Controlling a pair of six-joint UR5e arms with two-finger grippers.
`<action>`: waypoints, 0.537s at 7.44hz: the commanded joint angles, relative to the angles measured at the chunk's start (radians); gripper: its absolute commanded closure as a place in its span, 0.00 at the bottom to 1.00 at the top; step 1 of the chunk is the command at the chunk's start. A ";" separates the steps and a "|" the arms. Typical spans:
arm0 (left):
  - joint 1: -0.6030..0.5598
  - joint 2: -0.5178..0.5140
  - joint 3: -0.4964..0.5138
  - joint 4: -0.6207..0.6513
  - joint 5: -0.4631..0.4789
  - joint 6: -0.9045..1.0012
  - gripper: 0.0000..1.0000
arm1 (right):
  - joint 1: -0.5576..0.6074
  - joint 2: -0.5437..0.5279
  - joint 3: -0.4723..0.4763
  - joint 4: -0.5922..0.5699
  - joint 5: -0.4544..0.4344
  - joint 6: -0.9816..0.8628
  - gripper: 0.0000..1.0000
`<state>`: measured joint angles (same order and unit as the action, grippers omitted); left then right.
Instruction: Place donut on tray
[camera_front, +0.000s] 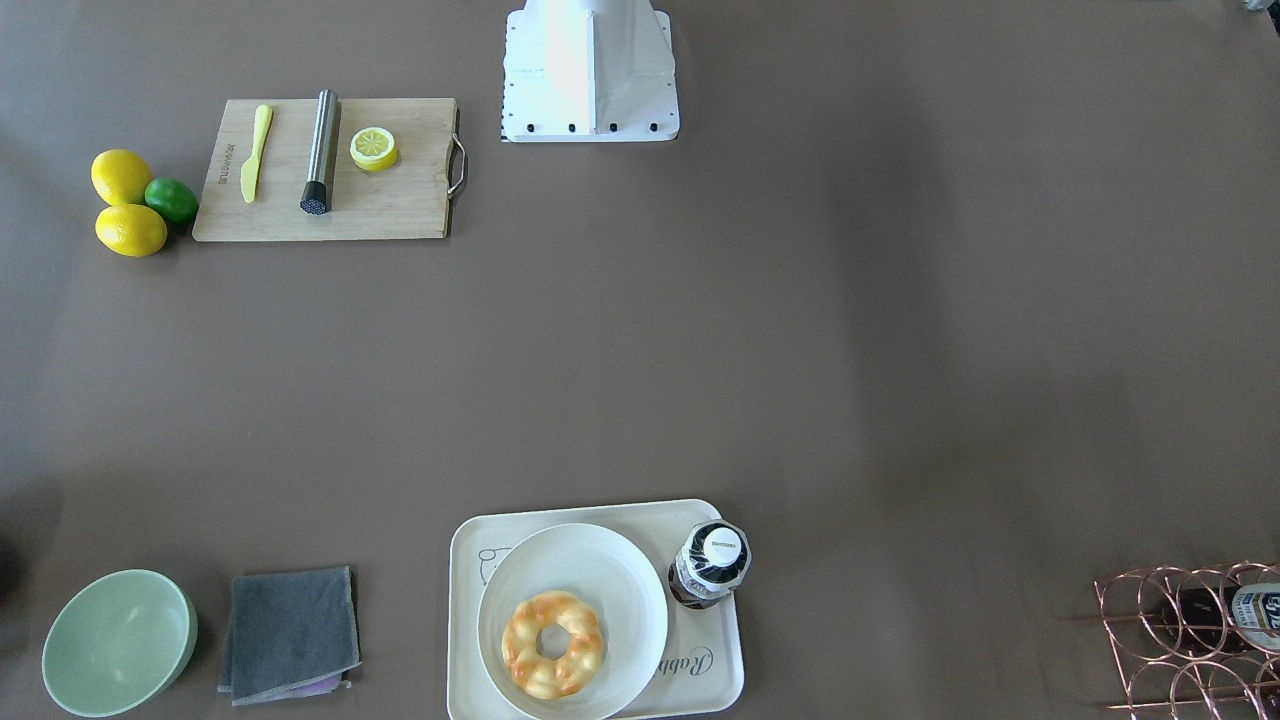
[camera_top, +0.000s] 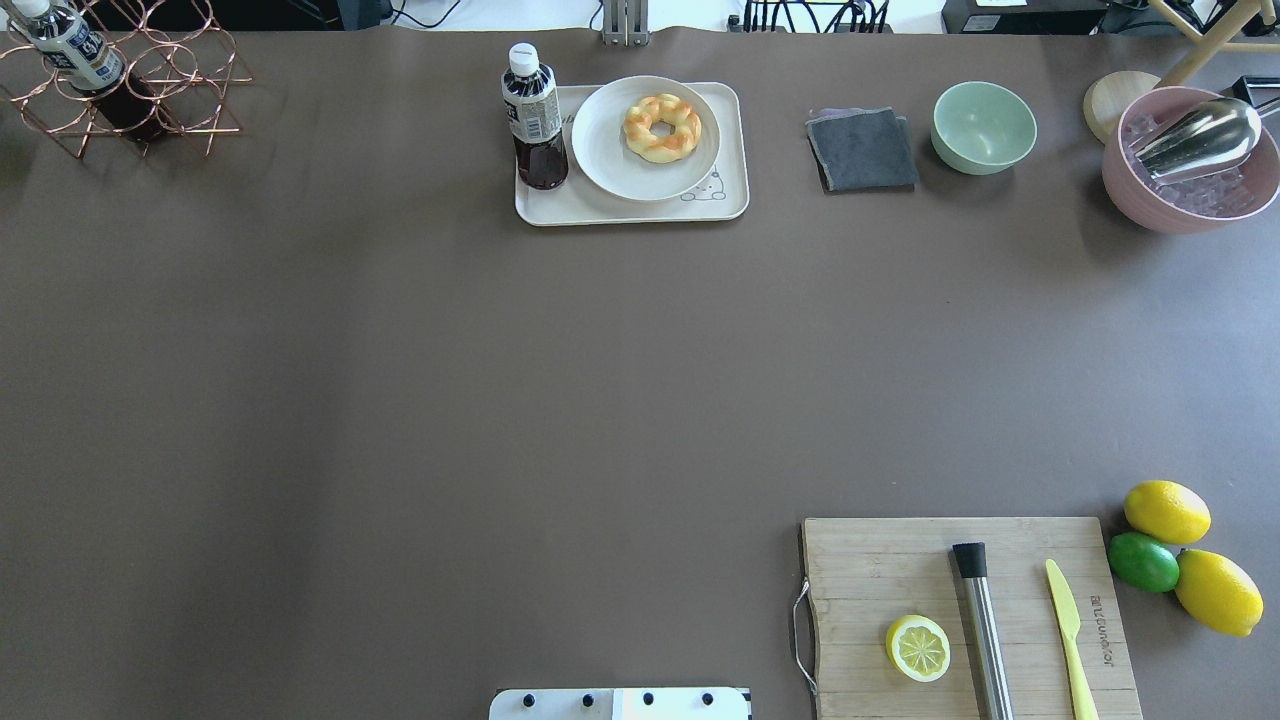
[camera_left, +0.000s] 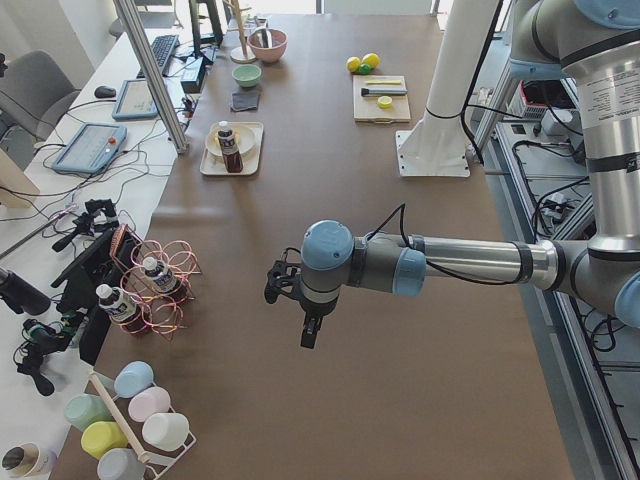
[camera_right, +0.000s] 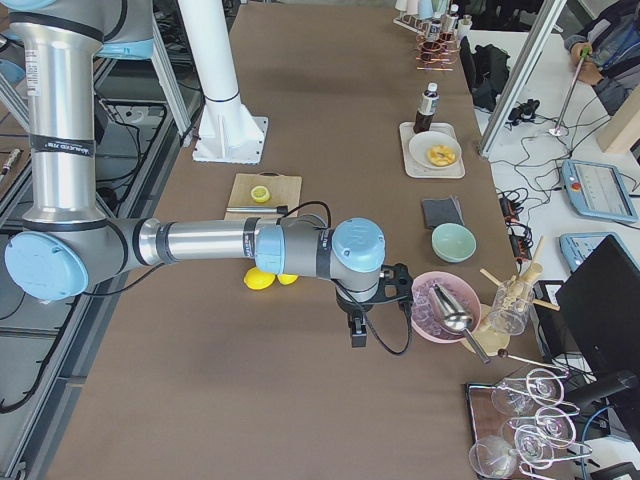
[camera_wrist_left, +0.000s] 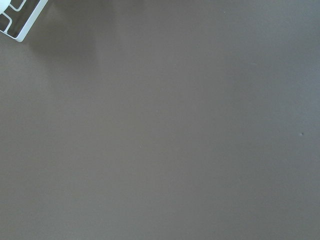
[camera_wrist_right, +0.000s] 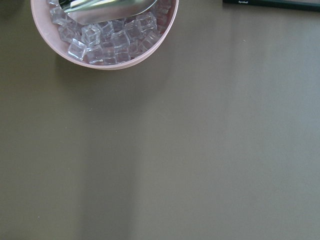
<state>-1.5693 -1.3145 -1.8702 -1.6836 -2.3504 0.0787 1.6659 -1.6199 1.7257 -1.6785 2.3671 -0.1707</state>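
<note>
The donut (camera_front: 552, 644), a golden twisted ring with orange patches, lies on a round white plate (camera_front: 600, 565). The plate sits on the cream tray (camera_front: 715, 670), with a dark bottle (camera_front: 710, 565) beside it. In the overhead view the donut (camera_top: 662, 127), plate (camera_top: 620, 165) and tray (camera_top: 560, 208) are at the far middle of the table. My left gripper (camera_left: 309, 335) shows only in the exterior left view, high over bare table. My right gripper (camera_right: 357, 335) shows only in the exterior right view, near a pink bowl. Both are open.
A wooden cutting board (camera_top: 870, 560) holds a lemon half (camera_top: 918, 648), a metal cylinder (camera_top: 985, 640) and a yellow knife (camera_top: 1070, 630). Two lemons and a lime (camera_top: 1143, 561) lie beside it. A grey cloth (camera_top: 862, 150), green bowl (camera_top: 984, 126), pink ice bowl (camera_top: 1190, 160) and copper rack (camera_top: 130, 90) line the far edge.
</note>
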 joint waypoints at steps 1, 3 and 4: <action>-0.001 -0.002 -0.006 -0.004 0.002 0.001 0.03 | 0.000 0.000 0.002 0.000 0.003 0.000 0.00; -0.003 0.000 -0.009 -0.005 0.002 0.001 0.03 | 0.000 -0.001 0.002 0.000 0.003 0.000 0.00; -0.008 0.000 -0.014 -0.005 0.002 0.003 0.03 | 0.000 -0.001 0.002 0.000 0.001 0.000 0.00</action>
<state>-1.5720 -1.3154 -1.8779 -1.6880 -2.3488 0.0798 1.6659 -1.6205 1.7272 -1.6782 2.3699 -0.1703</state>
